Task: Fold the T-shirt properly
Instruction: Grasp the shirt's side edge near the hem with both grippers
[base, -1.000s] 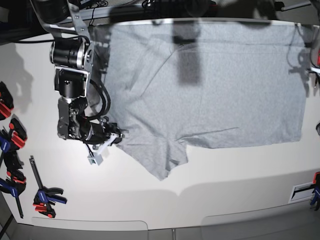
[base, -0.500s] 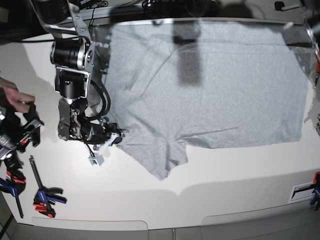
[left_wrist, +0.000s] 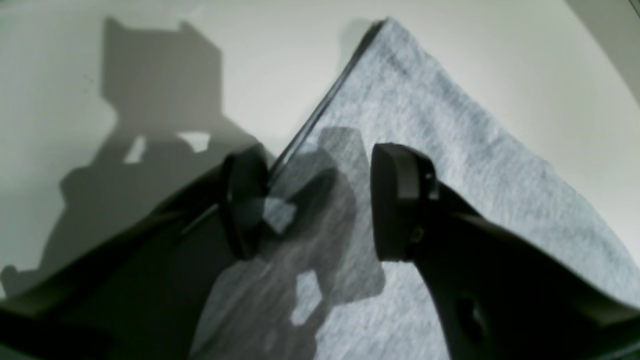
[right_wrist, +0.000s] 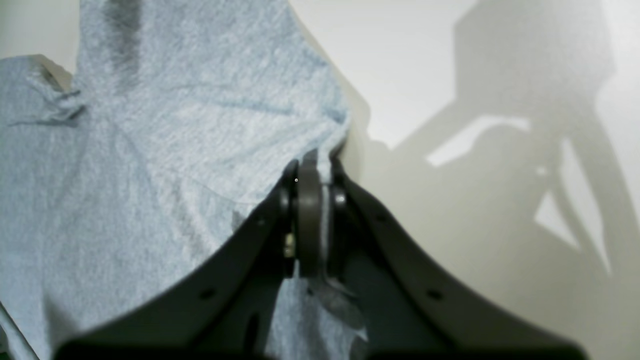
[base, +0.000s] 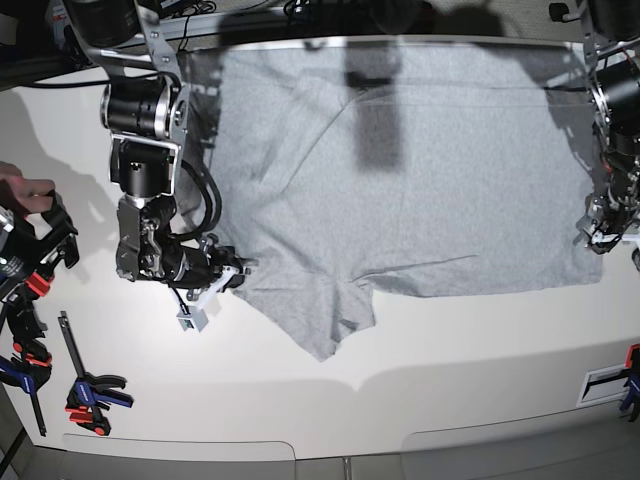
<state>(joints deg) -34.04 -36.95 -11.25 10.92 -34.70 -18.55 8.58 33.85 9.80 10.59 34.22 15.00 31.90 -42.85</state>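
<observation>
The grey T-shirt (base: 410, 170) lies spread on the white table (base: 450, 350), plain side up, with no lettering showing. My right gripper (base: 228, 274) is at the shirt's left edge, shut on a pinched fold of cloth (right_wrist: 320, 150). My left gripper (base: 598, 237) is at the shirt's right lower corner. In the left wrist view it (left_wrist: 320, 200) is open and straddles the shirt's edge (left_wrist: 425, 150), with one finger (left_wrist: 245, 200) over bare table and the other (left_wrist: 400, 200) over cloth.
Several red, blue and black clamps (base: 90, 392) lie at the table's left edge. A person's hand (base: 22, 192) holds one there. Another clamp (base: 630, 385) and a label are at the right front. The table's front edge runs below the shirt.
The left arm has come down at the right edge to the shirt's right corner. The person's hand at the left has shifted. The right gripper and the shirt have not moved.
</observation>
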